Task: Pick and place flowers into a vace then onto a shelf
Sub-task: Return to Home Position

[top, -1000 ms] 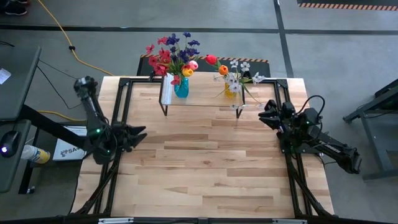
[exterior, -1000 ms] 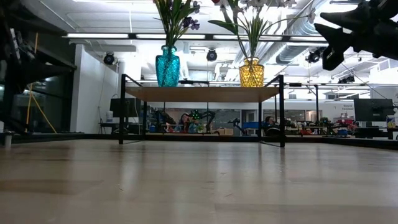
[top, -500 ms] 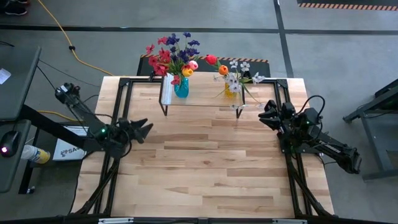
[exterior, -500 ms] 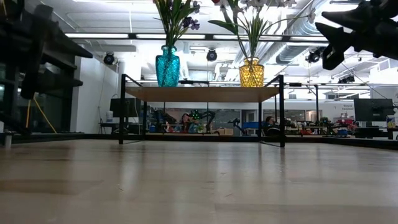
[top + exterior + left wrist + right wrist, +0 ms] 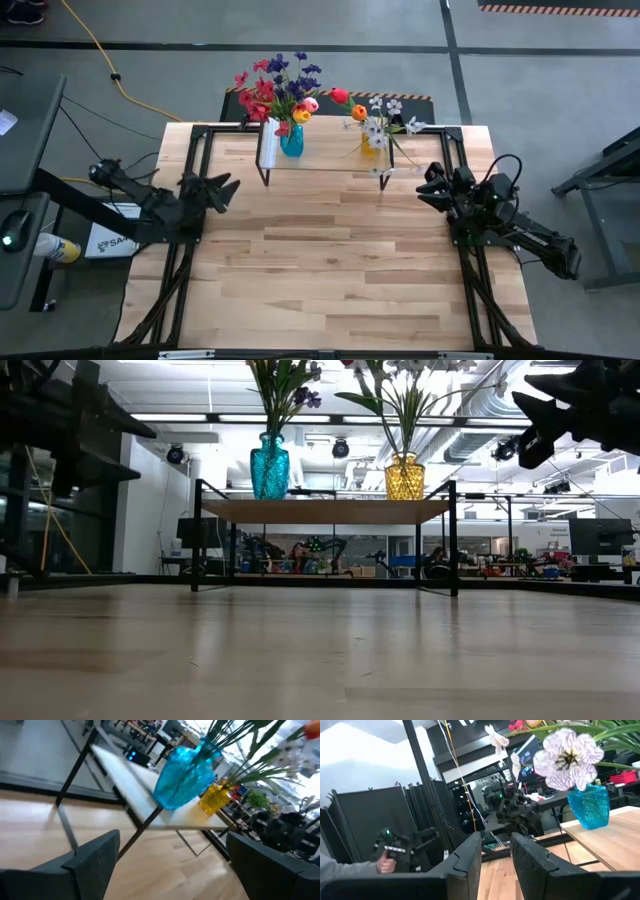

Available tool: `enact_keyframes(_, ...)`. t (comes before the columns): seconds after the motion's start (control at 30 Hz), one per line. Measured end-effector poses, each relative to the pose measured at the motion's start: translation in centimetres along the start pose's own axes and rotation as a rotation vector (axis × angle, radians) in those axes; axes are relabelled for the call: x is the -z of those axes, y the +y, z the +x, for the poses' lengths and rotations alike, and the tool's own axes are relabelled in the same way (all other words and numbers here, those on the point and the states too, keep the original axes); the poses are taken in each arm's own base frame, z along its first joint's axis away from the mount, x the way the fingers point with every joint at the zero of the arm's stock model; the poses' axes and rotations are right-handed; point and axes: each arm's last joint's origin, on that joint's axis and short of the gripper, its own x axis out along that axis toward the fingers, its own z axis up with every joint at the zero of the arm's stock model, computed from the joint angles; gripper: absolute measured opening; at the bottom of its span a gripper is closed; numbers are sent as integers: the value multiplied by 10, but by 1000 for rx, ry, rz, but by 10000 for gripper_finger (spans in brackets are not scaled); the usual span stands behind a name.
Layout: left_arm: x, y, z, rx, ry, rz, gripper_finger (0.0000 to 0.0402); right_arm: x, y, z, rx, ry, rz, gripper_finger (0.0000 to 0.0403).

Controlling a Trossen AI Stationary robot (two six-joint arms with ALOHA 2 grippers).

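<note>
High view: flowers (image 5: 285, 85) on shelf (image 5: 325, 160); left tool (image 5: 228, 192) wide apart, right tool (image 5: 426, 185) narrowly apart.

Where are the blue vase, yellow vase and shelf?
blue vase (image 5: 270, 470): low view, middle of its glass body.
yellow vase (image 5: 404, 480): low view, middle of its body.
shelf (image 5: 325, 511): low view, front edge of the board.

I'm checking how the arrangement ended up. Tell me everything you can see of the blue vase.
The blue vase is translucent teal and looks like glass with a textured surface, its narrow neck sitting over a wider, rounded body. It stands upright on the shelf, near the end with the white strip and apart from the yellow vase. Green stems rise from its mouth, carrying red, purple, pink and yellow flowers. Nothing else touches it.
</note>
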Motion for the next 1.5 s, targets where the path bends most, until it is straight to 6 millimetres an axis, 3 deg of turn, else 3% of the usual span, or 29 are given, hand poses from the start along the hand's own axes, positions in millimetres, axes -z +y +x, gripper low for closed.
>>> enact_keyframes(0.3,-16,-1,14,42,-35,133,397,4,-9,-2,163,-5,-70,99)
enact_keyframes(0.57,-21,7,24,-40,-76,138,397,7,-19,-8,295,25,-75,99)
enact_keyframes(0.83,-2,25,34,-107,-91,158,397,12,-28,-12,462,66,-151,99)
enact_keyframes(1.5,-2,27,36,-119,-121,189,397,11,-31,-14,578,48,-246,99)
